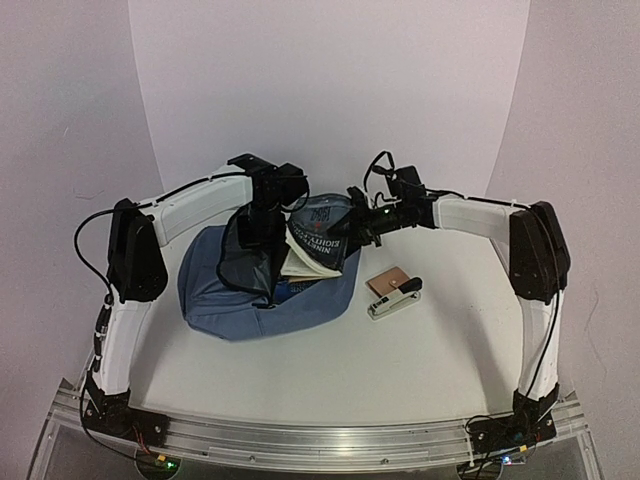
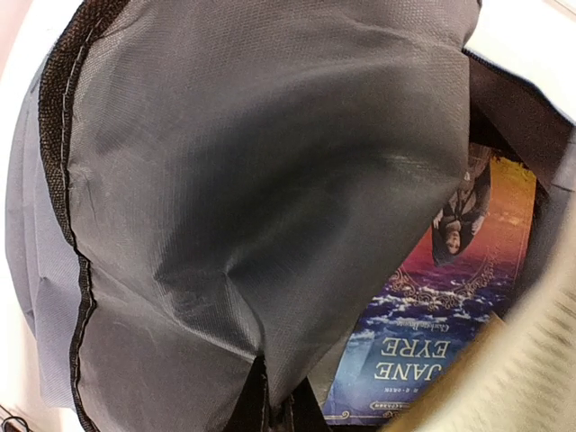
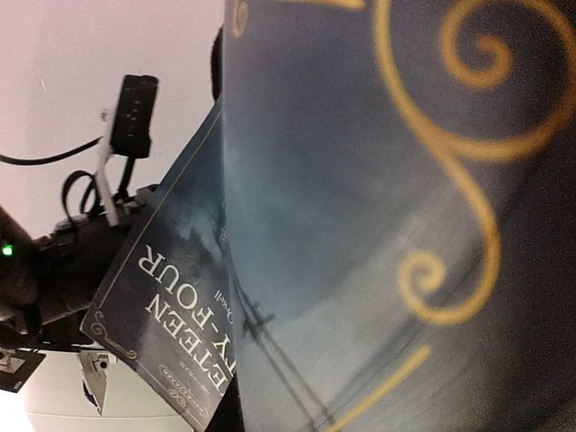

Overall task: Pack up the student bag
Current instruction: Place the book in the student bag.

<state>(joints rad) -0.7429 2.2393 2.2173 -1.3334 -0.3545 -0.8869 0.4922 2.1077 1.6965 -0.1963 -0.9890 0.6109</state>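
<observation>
Fingers of the left gripper (image 1: 262,232) were closed, pinching the grey lining (image 2: 270,180) of the student bag (image 1: 225,295) into a crease and holding that flap raised. Fingers of the right gripper (image 1: 362,228) were closed on the right edge of a paperback (image 1: 322,238), which tilted over the bag's mouth (the fingers themselves hidden behind the cover in the right wrist view).

Writing: the paperback's cover read "NINETEEN EIGHTY-" upside down from above. Closer in, "ETEEN", "Y-FOUR" and a small "Orwell" showed, in pale capitals. A second book (image 2: 441,315) carried "JANE EYRE" in white, also upside down.

Materials: bag of soft slate-blue fabric, slumped and rounded, lying on the white table (image 1: 330,380) left of centre, between the two arms. Lining a fine woven grey with a slight sheen, edged by black mesh binding (image 2: 61,180). Paperback cover dark blue-grey with gold scrollwork, its pale page block showing below. The Jane Eyre cover ran from orange sky to blue waves, with a dark-dressed figure and gold ornament.

Contents: the Jane Eyre book lay flat inside the open bag, under the lifted flap. On the table right of the bag sat a small brown pad (image 1: 388,280) and, touching it, a white-and-black tool (image 1: 395,303), too small to name.
</observation>
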